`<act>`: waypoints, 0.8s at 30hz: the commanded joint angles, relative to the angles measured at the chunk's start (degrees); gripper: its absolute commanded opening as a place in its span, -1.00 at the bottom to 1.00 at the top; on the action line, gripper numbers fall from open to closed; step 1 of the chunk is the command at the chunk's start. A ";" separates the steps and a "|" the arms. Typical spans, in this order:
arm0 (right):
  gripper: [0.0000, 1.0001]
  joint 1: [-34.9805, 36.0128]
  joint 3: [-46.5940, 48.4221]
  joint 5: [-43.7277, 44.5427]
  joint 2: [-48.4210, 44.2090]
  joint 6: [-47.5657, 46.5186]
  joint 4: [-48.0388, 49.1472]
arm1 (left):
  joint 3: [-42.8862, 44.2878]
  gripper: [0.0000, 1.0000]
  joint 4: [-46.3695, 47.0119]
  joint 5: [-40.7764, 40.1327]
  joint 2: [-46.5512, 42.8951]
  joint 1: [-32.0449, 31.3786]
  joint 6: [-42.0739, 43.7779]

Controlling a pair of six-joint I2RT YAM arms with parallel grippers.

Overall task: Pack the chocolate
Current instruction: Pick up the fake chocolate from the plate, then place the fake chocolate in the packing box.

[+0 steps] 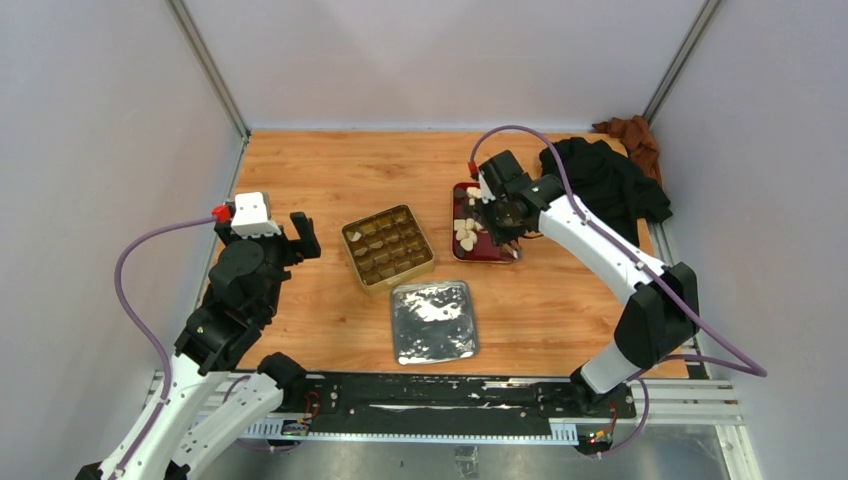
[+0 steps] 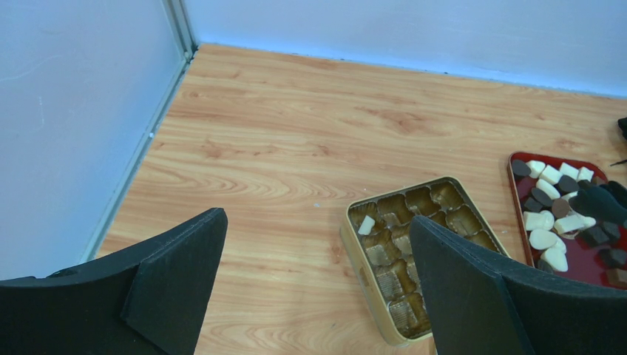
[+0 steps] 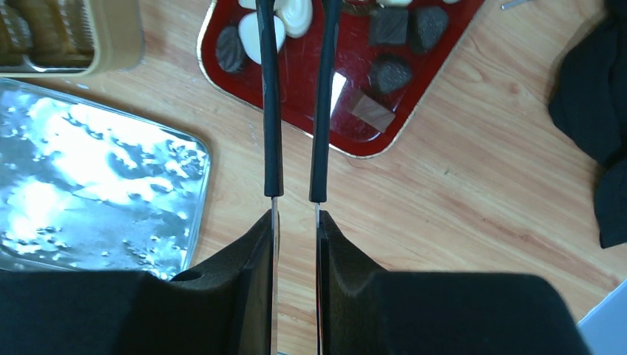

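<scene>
A wooden bench point(image 2: 296, 126) carries a red tray point(image 3: 403, 103) just right of centre, scattered with cream and dark chocolate point(image 2: 542, 238). The right gripper point(image 3: 294, 218) hovers over the tray, its fingers nearly closed on thin black tongs point(image 3: 272, 111) reaching among the pieces. The tong tips are out of view. One cream piece point(image 2: 366, 225) sits in the gold tin point(image 2: 355, 259) at centre. The left gripper point(image 2: 318, 222) hangs at the left, fingers wide apart and empty.
</scene>
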 commanded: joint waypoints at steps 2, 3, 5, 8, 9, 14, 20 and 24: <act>-0.67 3.20 4.45 -0.30 0.29 -0.29 -1.27 | -0.58 1.00 1.10 -0.48 -0.29 0.28 -0.16; -0.67 3.68 5.13 -0.23 0.75 -0.33 -1.27 | -0.57 1.00 1.10 -0.48 -0.36 0.29 -0.09; -0.67 4.98 6.77 -0.29 1.76 -0.27 -1.36 | -0.57 1.00 1.06 -0.56 -0.38 0.29 -0.14; -0.67 6.61 8.92 -0.30 3.55 -0.45 -1.36 | -0.58 1.00 1.08 -0.68 -0.42 0.29 -0.07; -0.67 7.13 9.61 -0.30 4.18 -0.48 -1.40 | -0.57 1.00 1.08 -0.69 -0.45 0.31 -0.08; -0.67 9.73 13.29 -0.45 7.65 -0.59 -1.36 | -0.65 1.00 1.08 -0.78 -0.55 0.29 -0.07; -0.67 12.44 18.03 -1.15 11.80 -0.85 -1.36 | -0.65 1.00 1.09 -0.77 -0.64 0.30 -0.07; -0.67 14.30 20.93 -1.53 14.64 -1.00 -1.36 | -0.65 1.00 1.11 -0.81 -0.72 0.33 -0.05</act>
